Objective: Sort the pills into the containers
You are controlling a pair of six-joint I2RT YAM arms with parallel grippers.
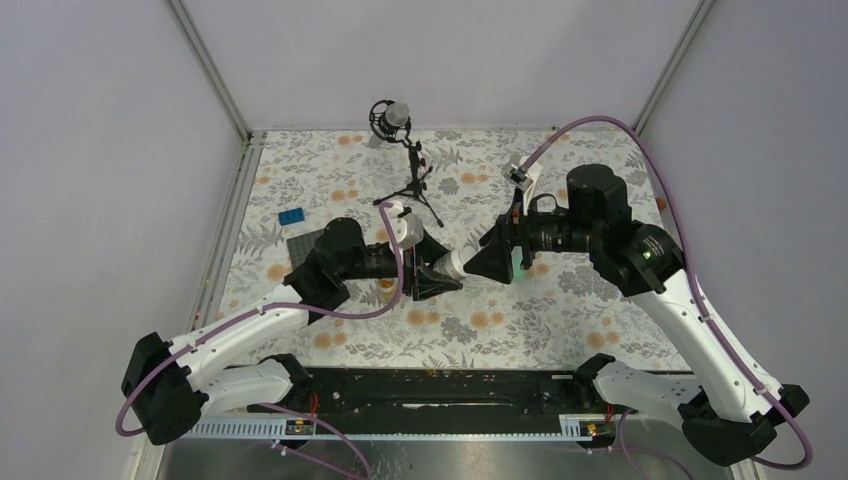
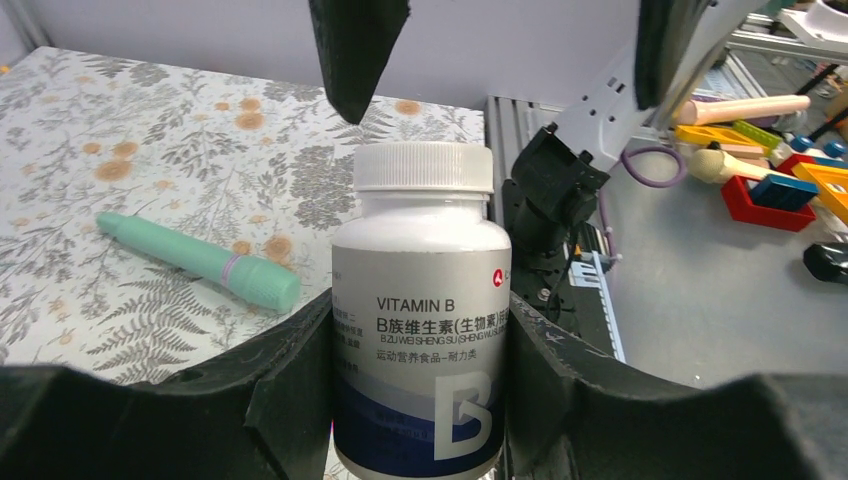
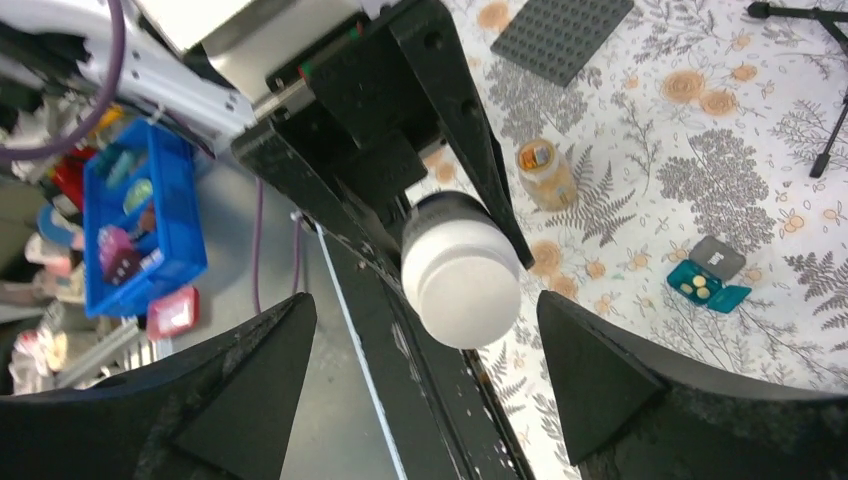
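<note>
My left gripper (image 2: pixel 420 345) is shut on a white Vitamin B bottle (image 2: pixel 420 300) with a white screw cap, held off the table. My right gripper (image 3: pixel 425 310) stands open facing the cap (image 3: pixel 462 280), its jaws wide on either side and not touching it. Small yellow-orange pills (image 3: pixel 697 287) lie in an open teal box (image 3: pixel 722 297), with a grey box (image 3: pixel 718 257) next to it. A small glass jar (image 3: pixel 543 172) holding orange pills stands on the cloth. A slim mint-green stick (image 2: pixel 200 260) lies on the tablecloth left of the bottle.
A dark grey studded plate (image 1: pixel 300 250) and a blue brick (image 1: pixel 291 216) lie at the left. A microphone on a tripod (image 1: pixel 405 160) stands at the back. The black rail (image 1: pixel 430 385) runs along the near table edge.
</note>
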